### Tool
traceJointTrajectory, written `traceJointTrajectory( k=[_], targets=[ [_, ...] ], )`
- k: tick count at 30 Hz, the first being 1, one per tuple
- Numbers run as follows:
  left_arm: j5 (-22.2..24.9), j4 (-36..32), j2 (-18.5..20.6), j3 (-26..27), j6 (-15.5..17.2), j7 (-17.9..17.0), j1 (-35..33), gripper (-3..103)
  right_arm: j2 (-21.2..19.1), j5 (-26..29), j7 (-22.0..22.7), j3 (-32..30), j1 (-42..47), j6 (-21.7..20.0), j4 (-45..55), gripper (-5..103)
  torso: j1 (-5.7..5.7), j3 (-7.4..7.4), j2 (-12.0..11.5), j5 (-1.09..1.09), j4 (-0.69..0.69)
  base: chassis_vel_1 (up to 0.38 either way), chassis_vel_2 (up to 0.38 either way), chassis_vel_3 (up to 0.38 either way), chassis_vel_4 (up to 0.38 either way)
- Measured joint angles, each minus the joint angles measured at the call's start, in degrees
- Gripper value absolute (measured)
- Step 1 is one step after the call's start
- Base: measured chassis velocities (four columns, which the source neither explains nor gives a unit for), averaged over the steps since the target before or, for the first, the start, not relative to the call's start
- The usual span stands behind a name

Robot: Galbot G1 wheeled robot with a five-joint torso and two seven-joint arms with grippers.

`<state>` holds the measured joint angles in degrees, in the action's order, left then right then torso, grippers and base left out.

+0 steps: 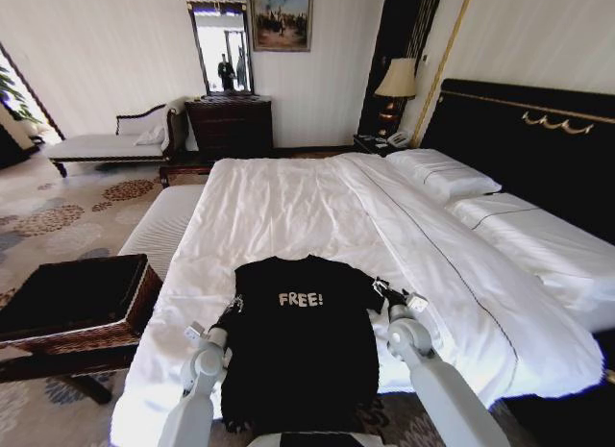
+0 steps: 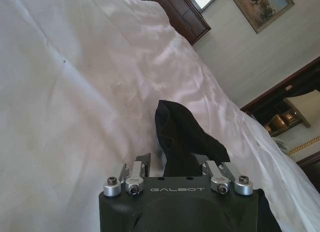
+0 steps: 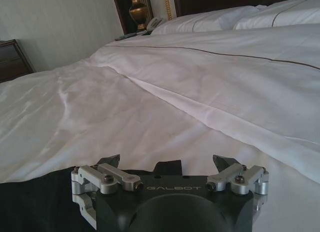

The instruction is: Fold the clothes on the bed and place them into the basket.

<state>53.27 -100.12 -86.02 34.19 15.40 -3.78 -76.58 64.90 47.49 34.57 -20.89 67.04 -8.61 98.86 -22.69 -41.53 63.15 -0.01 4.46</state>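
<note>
white "free!" runs across the chest of the black shirt (image 1: 300, 343). "galbot" is printed on the housing of the left pincer (image 2: 172, 164) and the right pincer (image 3: 169, 164).

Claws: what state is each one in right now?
Left claw: partly open around the black shirt with white "FREE!" lettering, at its sleeve.
Right claw: open, at the shirt's other sleeve on the white bed.
</note>
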Motion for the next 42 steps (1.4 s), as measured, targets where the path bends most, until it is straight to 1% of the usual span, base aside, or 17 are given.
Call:
traceJointTrajectory(
  k=[1, 2, 3, 4, 5, 6, 10, 12, 14, 15, 16, 18, 22, 26, 32, 35, 42],
  targets=[
    [0.1, -0.1, 0.1, 0.1, 0.0, 0.0, -0.1, 52, 0.0, 0.0, 0.0, 0.0, 0.0, 0.0, 0.0, 100, 0.0, 0.0, 0.0, 0.0, 0.0, 0.0, 0.0, 0.0, 0.0],
    [0.1, -0.1, 0.1, 0.1, 0.0, 0.0, -0.1, 52, 0.0, 0.0, 0.0, 0.0, 0.0, 0.0, 0.0, 100, 0.0, 0.0, 0.0, 0.0, 0.0, 0.0, 0.0, 0.0, 0.0],
    [0.2, -0.3, 0.1, 0.2, 0.0, 0.0, -0.2, 58, 0.1, 0.0, 0.0, 0.0, 0.1, 0.0, 0.0, 100, 0.0, 0.0, 0.0, 0.0, 0.0, 0.0, 0.0, 0.0, 0.0],
    [0.4, -0.4, 0.2, 0.3, 0.0, 0.0, -0.3, 58, 0.1, -0.1, 0.0, 0.0, 0.1, 0.0, 0.0, 100, 0.0, 0.0, 0.0, 0.01, 0.0, 0.0, 0.0, 0.0, 0.0],
    [0.4, -0.5, 0.2, 0.3, 0.0, 0.0, -0.4, 64, 0.1, -0.1, 0.0, 0.0, 0.1, 0.0, 0.0, 100, 0.0, 0.0, 0.0, 0.0, 0.0, 0.0, 0.0, 0.0, 0.0],
    [0.4, -0.5, 0.2, 0.3, 0.0, 0.0, -0.4, 64, 0.1, -0.1, 0.0, 0.0, 0.1, 0.0, 0.0, 100, 0.0, 0.0, 0.0, 0.0, 0.0, 0.0, 0.0, 0.0, 0.0],
    [0.3, -2.6, -0.3, -0.6, 0.0, -0.1, -1.9, 85, 0.4, -0.2, 0.0, 0.2, 0.1, 0.0, 0.0, 100, 0.0, 0.0, 0.0, 0.0, 0.0, 0.0, 0.0, 0.0, 0.0],
    [0.0, -3.5, -0.6, -1.1, 0.0, -0.1, -2.6, 85, 0.4, -0.3, 0.0, 0.2, 0.1, 0.0, 0.0, 100, 0.0, 0.0, 0.0, 0.0, 0.0, 0.0, 0.0, 0.0, 0.0],
    [-1.0, -5.6, -1.1, -1.7, 0.0, 0.0, -4.2, 95, 0.5, -0.3, 0.1, 0.2, 0.1, 0.0, 0.0, 100, 0.0, 0.01, 0.0, 0.01, 0.01, 0.0, 0.0, 0.0, 0.0],
    [-1.8, -6.4, -1.3, -1.9, -0.1, 0.1, -5.0, 98, 0.5, -0.3, 0.1, 0.2, 0.1, 0.0, 0.0, 100, 0.0, 0.0, 0.0, 0.01, 0.0, 0.0, 0.0, 0.0, 0.0],
    [-2.7, -7.4, -1.3, -2.0, -0.3, 0.3, -5.8, 99, 0.4, -0.3, 0.1, 0.2, 0.2, 0.0, 0.0, 100, 0.0, 0.0, 0.0, 0.01, 0.0, 0.0, 0.0, 0.0, 0.0],
    [-3.1, -8.2, -1.3, -2.0, -0.5, 0.4, -6.3, 100, 0.3, -0.3, 0.1, 0.2, 0.3, 0.0, 0.0, 100, 0.0, 0.01, 0.0, 0.01, 0.0, 0.0, 0.0, 0.0, 0.0],
    [-2.6, -11.7, -0.6, -1.6, -0.6, 0.3, -8.1, 100, 0.0, -0.3, 0.1, -0.1, 0.4, 0.1, -0.1, 100, 0.0, 0.0, 0.0, 0.01, 0.0, 0.0, 0.0, 0.0, 0.0],
    [-2.5, -13.1, -0.7, -2.1, -0.4, 0.3, -8.9, 100, 0.3, -0.3, 0.1, 0.1, 0.2, 0.1, -0.3, 100, 0.0, 0.01, 0.0, 0.01, 0.0, 0.0, 0.0, 0.0, 0.0],
    [-2.6, -11.2, -2.1, -3.6, -0.2, 0.2, -7.8, 100, 1.0, -0.4, 0.3, 0.6, 0.0, 0.0, -0.3, 100, 0.0, 0.0, 0.0, 0.0, 0.0, 0.0, 0.0, 0.0, 0.0],
    [-2.9, -9.1, -3.0, -4.5, -0.2, 0.2, -6.6, 100, 0.9, -0.5, 0.4, 0.5, 0.1, 0.0, -0.1, 100, -0.01, 0.0, 0.0, 0.01, 0.0, 0.0, 0.0, 0.0, 0.0],
    [-2.5, -7.0, -2.9, -4.4, -0.2, 0.2, -5.3, 100, 0.2, -0.5, 0.4, -0.2, 0.8, 0.0, -0.1, 100, -0.01, 0.01, 0.0, 0.01, 0.01, 0.0, 0.0, 0.0, 0.0]
  ],
)
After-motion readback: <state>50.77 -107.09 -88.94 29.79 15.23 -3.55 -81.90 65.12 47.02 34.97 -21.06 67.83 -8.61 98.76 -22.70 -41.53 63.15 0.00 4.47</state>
